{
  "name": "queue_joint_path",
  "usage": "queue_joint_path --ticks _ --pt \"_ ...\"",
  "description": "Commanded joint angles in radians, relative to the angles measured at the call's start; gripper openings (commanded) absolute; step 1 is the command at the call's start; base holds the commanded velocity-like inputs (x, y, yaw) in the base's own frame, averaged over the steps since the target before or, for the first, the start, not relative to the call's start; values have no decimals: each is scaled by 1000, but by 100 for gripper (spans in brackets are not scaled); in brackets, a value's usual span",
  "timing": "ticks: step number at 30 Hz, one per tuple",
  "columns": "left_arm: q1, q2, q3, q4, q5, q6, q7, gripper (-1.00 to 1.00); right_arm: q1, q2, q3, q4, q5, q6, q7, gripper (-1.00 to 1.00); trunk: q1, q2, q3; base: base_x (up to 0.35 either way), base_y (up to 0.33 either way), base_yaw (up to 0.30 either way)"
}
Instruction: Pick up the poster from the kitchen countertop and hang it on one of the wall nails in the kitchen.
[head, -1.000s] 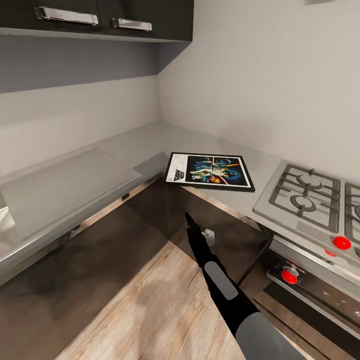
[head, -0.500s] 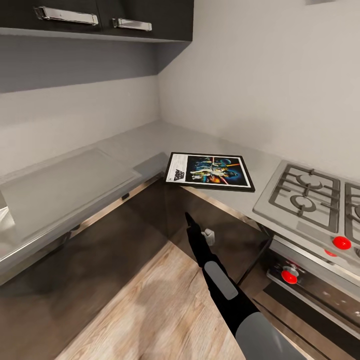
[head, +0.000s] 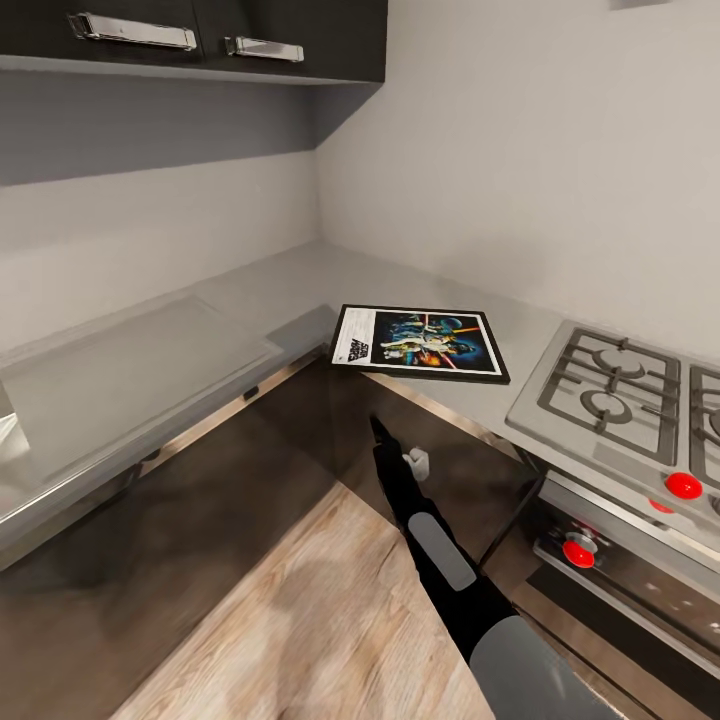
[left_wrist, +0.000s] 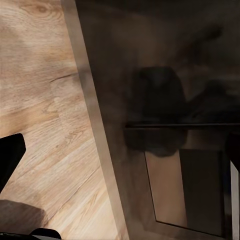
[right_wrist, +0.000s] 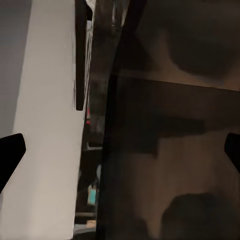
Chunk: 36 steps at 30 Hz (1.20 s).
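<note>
Right arm (head: 440, 560) has crept slightly up and forward since a second ago, everything else unchanged, camera steady. Right gripper (head: 378, 432) points at the dark cabinet fronts (head: 250, 470) below the counter corner, short of the poster and touching nothing; in the right wrist view its fingertips (right_wrist: 11, 150) sit at opposite frame edges, so spread wide, nothing between them. Left gripper: one fingertip (left_wrist: 10, 155) at the frame edge and a dark sliver at the other, so it looks spread too, empty, aimed at wood floor (left_wrist: 45, 100) and glossy cabinet. Poster (head: 420, 342) lies flat on the grey countertop (head: 300, 285) at the inner corner of the L, its near edge at the counter's front lip, title strip toward the left. Gas hob (head: 620, 385) with red knobs (head: 684, 486) just beside it on the right. Dark wall cabinets (head: 200, 35) with steel handles above, plain grey walls.
</note>
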Motion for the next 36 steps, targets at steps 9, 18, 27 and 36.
queue_joint_path --ticks 9,18,27,36 --pt "1 0 0 -1 4 8 -2 100 -32 1 4 2 -11 -7 -21 100 0 0 -1 20 2 0" --pt "1 0 0 -1 4 8 -2 100 -40 1 4 2 -11 -8 -28 100 0 0 -1 56 9 0" --pt "1 0 0 -1 4 8 -2 100 -50 1 4 2 -11 -8 -45 100 0 0 -1 100 33 0" --pt "1 0 0 -2 4 8 -2 100 -52 1 4 2 -11 -7 -49 100 0 0 -1 93 106 0"
